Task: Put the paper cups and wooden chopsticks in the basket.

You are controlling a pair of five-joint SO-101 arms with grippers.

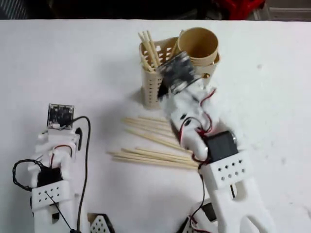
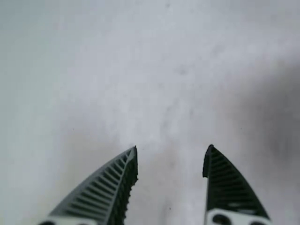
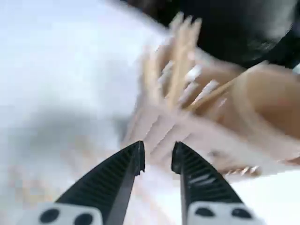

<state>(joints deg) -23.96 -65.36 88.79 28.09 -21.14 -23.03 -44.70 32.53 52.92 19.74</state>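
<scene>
A pale slotted basket [image 1: 151,90] stands at the back middle of the table, with several wooden chopsticks [image 1: 149,48] upright in it and stacked paper cups [image 1: 199,46] at its right side. More chopsticks [image 1: 150,150] lie loose on the table in front of it. My right gripper [image 3: 157,157] hovers just in front of the basket [image 3: 159,126], slightly open, with nothing between its fingers. In the right wrist view, the standing chopsticks [image 3: 180,56] and a cup [image 3: 267,103] lie beyond it. My left gripper [image 2: 171,161] is open over bare table at the left.
The right arm [image 1: 218,155] stretches over the right ends of the loose chopsticks. The left arm [image 1: 53,160] sits at the front left with its black cable looping beside it. White tabletop [image 1: 73,63] spreads to the left of the basket.
</scene>
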